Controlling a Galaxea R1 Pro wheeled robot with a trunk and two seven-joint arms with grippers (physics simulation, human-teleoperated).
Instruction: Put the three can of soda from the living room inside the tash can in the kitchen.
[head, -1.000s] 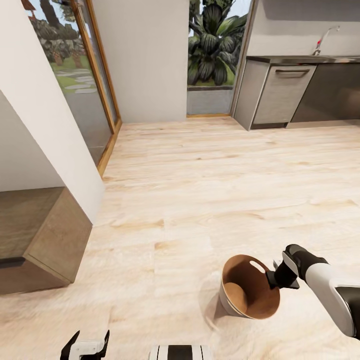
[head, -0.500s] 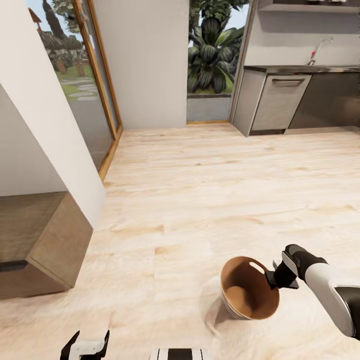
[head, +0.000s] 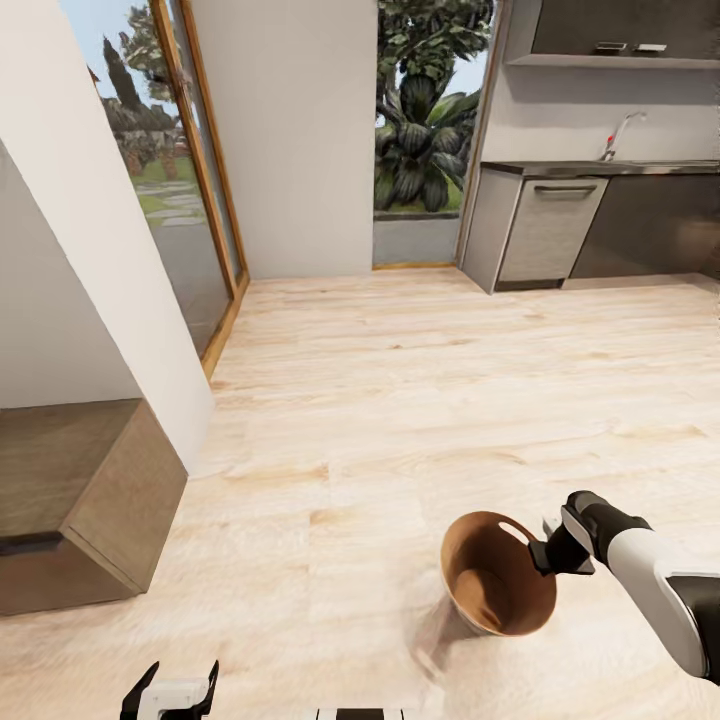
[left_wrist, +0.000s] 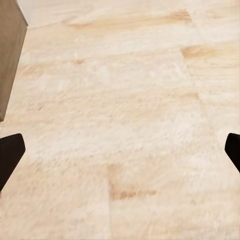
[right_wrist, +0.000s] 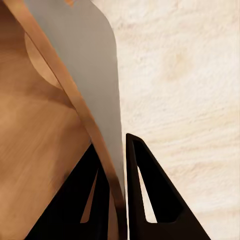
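right end effector (head: 548, 553) pinching the rim of the trash can (head: 490, 585); seems light and stiff, rim suits gripping.

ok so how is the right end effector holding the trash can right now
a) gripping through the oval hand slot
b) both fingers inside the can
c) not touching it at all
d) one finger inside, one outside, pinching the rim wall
d: in the right wrist view the right end effector has the thin wall of the trash can running between its two fingers, brown inner side on one side, grey outer side on the other.
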